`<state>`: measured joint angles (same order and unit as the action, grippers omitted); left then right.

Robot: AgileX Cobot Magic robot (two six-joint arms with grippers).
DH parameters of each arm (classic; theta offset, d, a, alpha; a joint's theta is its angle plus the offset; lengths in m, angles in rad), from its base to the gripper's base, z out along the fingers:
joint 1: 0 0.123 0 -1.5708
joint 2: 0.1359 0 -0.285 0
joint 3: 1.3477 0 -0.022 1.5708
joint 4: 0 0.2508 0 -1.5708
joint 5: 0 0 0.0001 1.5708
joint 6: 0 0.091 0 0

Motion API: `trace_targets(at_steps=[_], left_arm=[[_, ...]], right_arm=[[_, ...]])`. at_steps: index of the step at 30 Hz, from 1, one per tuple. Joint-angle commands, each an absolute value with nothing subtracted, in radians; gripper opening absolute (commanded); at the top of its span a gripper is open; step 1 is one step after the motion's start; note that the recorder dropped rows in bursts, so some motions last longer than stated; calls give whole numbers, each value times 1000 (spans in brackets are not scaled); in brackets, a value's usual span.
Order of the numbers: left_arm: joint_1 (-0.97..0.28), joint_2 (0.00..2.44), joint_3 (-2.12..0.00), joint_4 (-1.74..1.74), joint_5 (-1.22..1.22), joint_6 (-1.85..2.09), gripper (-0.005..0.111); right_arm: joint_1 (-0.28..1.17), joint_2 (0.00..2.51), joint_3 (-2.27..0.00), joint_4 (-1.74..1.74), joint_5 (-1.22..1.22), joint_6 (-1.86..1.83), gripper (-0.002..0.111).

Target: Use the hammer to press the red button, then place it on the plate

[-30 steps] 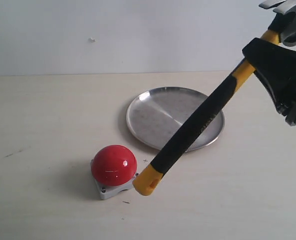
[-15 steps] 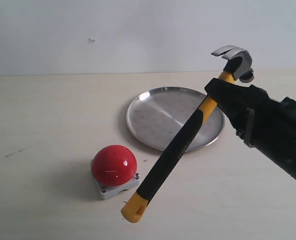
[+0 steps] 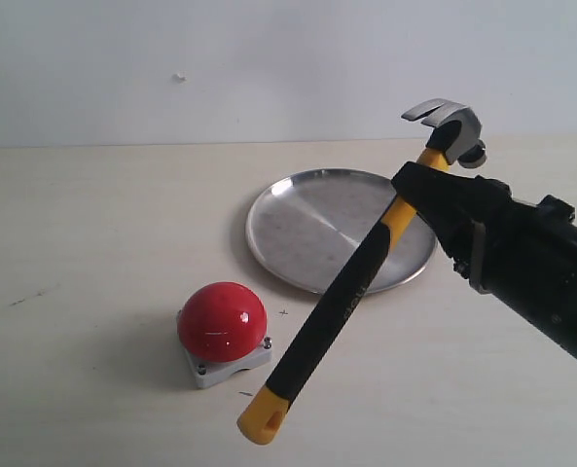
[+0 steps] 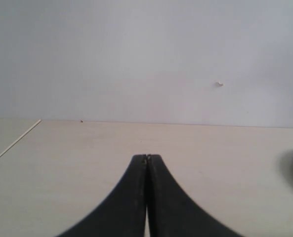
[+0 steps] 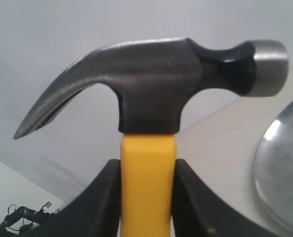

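Note:
My right gripper point(image 3: 426, 185) is shut on the hammer point(image 3: 356, 282), clamping the yellow neck just under the dark steel head point(image 5: 151, 84). The handle slants down to the left, and its yellow looped end point(image 3: 265, 416) hangs just right of and below the red button point(image 3: 222, 319), apart from it. That glossy dome sits on its small grey base point(image 3: 208, 370). The steel plate point(image 3: 307, 229) lies behind the handle, partly covered by it. In the right wrist view my gripper point(image 5: 147, 170) pinches the yellow shaft and the plate point(image 5: 284, 173) shows at the edge. My left gripper point(image 4: 146, 158) is shut and holds nothing.
A pale wooden table point(image 3: 84, 243) carries everything, with a plain white wall point(image 3: 220, 58) behind it. The table's edge point(image 4: 15, 140) shows in the left wrist view. A small dark scuff point(image 3: 30, 295) marks the tabletop at the left.
My right arm swung down and left with the hammer, lowering its head from the top corner. The looped end dropped from touching the button's base to just below and right of it.

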<state>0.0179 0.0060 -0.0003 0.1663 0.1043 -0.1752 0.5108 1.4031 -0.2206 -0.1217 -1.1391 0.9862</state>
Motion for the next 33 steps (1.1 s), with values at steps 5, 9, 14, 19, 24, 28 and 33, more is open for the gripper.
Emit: trace_targets(at_steps=[5, 9, 14, 19, 24, 28, 33], left_arm=[[14, 0, 0, 167, 23, -210, 0], [14, 0, 0, 167, -83, -210, 0], [14, 0, 0, 164, -131, -474, 0], [14, 0, 0, 160, -289, -619, 0], [14, 104, -86, 258, -240, -746, 0], [-5, 321, -229, 450, -129, -813, 0], [-102, 604, -389, 671, -35, -875, 0]], right_arm=[[511, 1396, -228, -112, -1221, 971, 0], [511, 1396, -228, -111, -1221, 971, 0], [511, 1396, -228, -109, -1221, 971, 0], [511, 1396, -228, -109, -1221, 971, 0], [511, 1396, -228, -115, -1221, 971, 0], [511, 1396, -228, -115, -1221, 971, 0], [511, 1396, -228, -106, -1221, 1000, 0]])
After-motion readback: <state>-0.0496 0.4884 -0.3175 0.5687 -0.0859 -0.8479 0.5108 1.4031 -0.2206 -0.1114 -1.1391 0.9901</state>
